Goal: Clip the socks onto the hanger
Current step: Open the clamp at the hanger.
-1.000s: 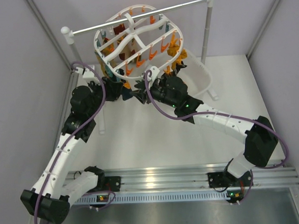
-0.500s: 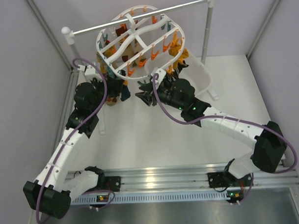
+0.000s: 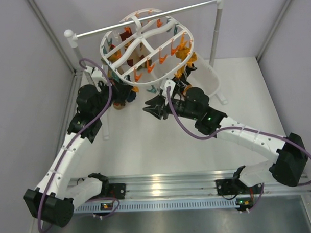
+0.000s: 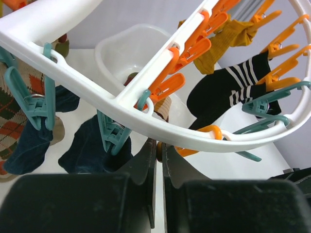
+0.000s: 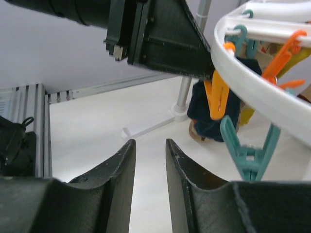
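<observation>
Left arm [image 3: 62, 160] and right arm [image 3: 248, 136]: white link shells, black joint housings. Purple cable [image 3: 109, 92] loops along each. Right gripper [image 5: 149, 143] matte black.

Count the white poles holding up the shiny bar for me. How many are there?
2. The left post stands at the left end of the rail, near the wall. The right post stands at its right end, beside the white tub. No more seem hidden.

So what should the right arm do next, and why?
The socks already hung leave a teal clip free, and the right gripper is open and empty, clear of the hanger. So probably swing it back left, to the dark blue sock and orange clip by the left gripper.
</observation>
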Robot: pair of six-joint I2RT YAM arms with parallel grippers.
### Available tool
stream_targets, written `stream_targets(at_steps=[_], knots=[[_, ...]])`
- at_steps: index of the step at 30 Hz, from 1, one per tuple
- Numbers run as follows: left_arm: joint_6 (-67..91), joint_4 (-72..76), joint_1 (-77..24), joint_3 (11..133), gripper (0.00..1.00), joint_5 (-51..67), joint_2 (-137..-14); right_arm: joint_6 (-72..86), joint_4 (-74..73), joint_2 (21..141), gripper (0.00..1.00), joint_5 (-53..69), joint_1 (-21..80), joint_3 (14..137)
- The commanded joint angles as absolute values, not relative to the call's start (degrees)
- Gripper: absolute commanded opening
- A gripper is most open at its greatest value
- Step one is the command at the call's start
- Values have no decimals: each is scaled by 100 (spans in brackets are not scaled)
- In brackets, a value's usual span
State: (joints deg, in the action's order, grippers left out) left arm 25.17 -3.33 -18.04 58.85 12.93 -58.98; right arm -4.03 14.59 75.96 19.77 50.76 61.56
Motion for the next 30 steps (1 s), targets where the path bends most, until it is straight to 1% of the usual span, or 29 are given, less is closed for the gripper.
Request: stream_targets(at_steps=[1, 5, 8, 10, 12, 24, 29, 30], knots=[[2312, -623, -1793, 6205, 0, 1766, -5739, -281, 1968, 7996, 31, 1795, 5290, 6741], [2066, -826, -1784, 6328, 0, 2083, -5669, -316, 2250, 8340, 30, 1127, 5317, 6987], [1864, -1098, -1784, 6433, 0, 2346, -5660, -474, 2250, 8420, 32, 888, 5300, 7014], [1811, -1195, -1775, 6504, 0, 2487, -5651, -553, 2302, 8394, 39, 853, 5291, 6970], [1784, -1335, -1775, 6574, 0, 2715, -5669, -589, 2338, 8402, 43, 870, 5300, 6943], [1626, -1863, -1775, 6812, 0, 3199, -5880, -738, 2531, 8508, 43, 818, 5300, 7084], [1705, -1811, -1775, 6820, 0, 3480, -5915, -686, 2584, 8552, 42, 896, 5300, 7093], [1722, -1802, -1775, 6812, 0, 3533, -5924, -668, 2584, 8578, 40, 896, 5300, 7093]])
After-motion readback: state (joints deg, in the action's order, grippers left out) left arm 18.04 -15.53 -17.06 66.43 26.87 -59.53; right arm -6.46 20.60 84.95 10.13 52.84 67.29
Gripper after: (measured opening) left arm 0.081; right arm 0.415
